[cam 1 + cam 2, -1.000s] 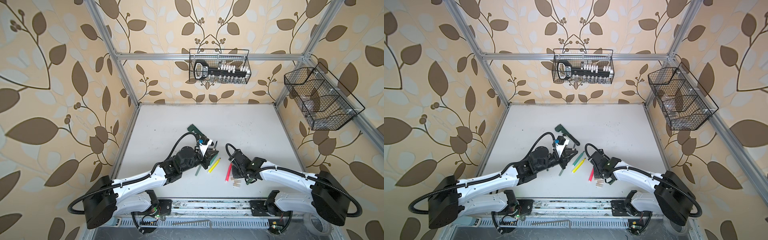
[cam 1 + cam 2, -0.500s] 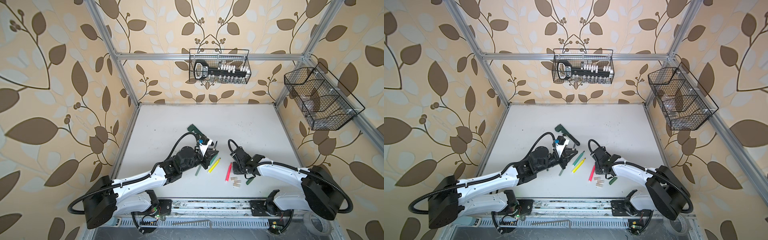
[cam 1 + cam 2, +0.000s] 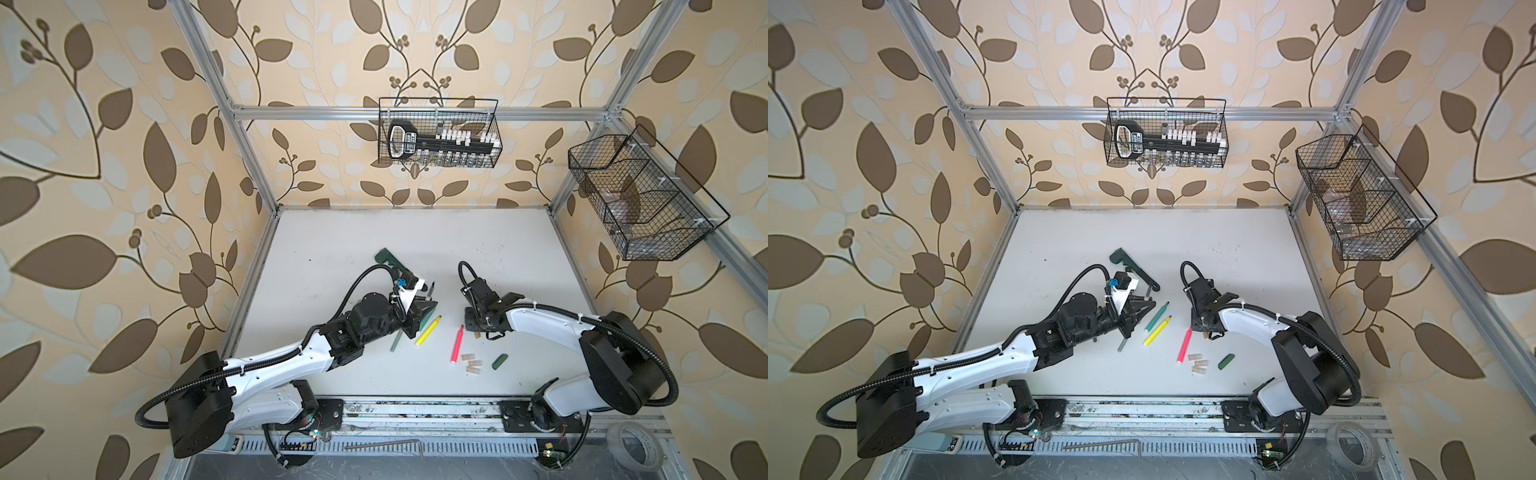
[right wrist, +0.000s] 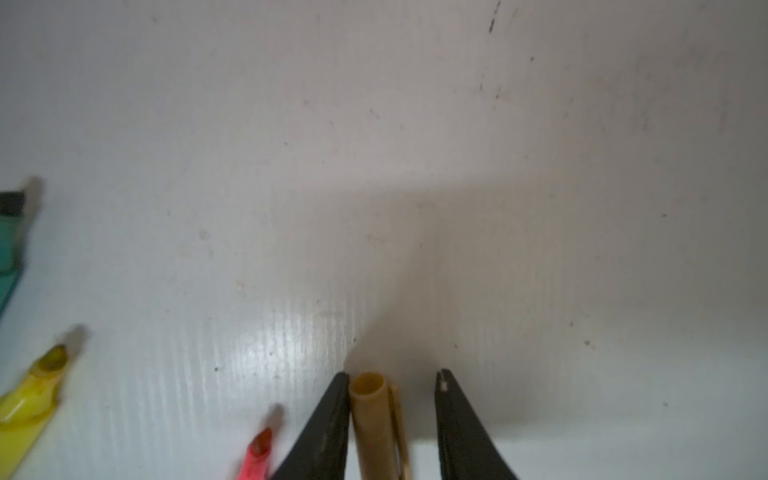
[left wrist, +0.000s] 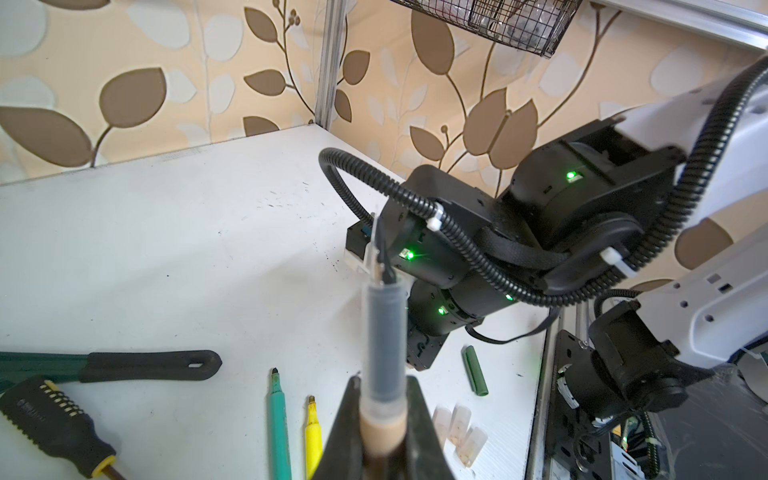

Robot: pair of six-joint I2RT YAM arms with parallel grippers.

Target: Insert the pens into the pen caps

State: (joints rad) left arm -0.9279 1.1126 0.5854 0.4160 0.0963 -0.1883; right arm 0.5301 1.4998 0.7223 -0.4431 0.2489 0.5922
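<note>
Tabletop [image 3: 332, 249] is white and scuffed, with both arms reaching in over its front edge. The left arm [image 3: 270, 365] stretches toward the middle, and the right arm [image 3: 540, 328] bends in from the front right corner.

A dark green wrench [image 3: 1121, 257] lies near the middle, its black handle angled toward the right edge. A black-handled screwdriver [image 5: 50, 419] lies just beside it in the left wrist view.

The left gripper [image 5: 382, 386] is clamped tight on the gold-brown pen [image 5: 384, 353]. The pen's dark tip end sticks out past the fingertips toward the right arm.

The right gripper [image 4: 392, 374] is down at the tabletop, right of the middle, with its jaws apart. The gold-brown cap [image 4: 370, 415] lies between them. One finger [image 4: 328, 424] touches the cap and the opposite finger stands clear of it.

Between the two grippers, the teal green pen [image 3: 1156, 318] and the yellow pen [image 3: 429, 331] lie side by side. The pink pen [image 3: 457, 345] lies nearer the right gripper. The grey-green pen [image 3: 395, 343] pokes out from under the left wrist.

Toward the front edge, the dark green cap [image 3: 500, 361] lies just right of three beige caps [image 3: 473, 363], which are bunched together.
</note>
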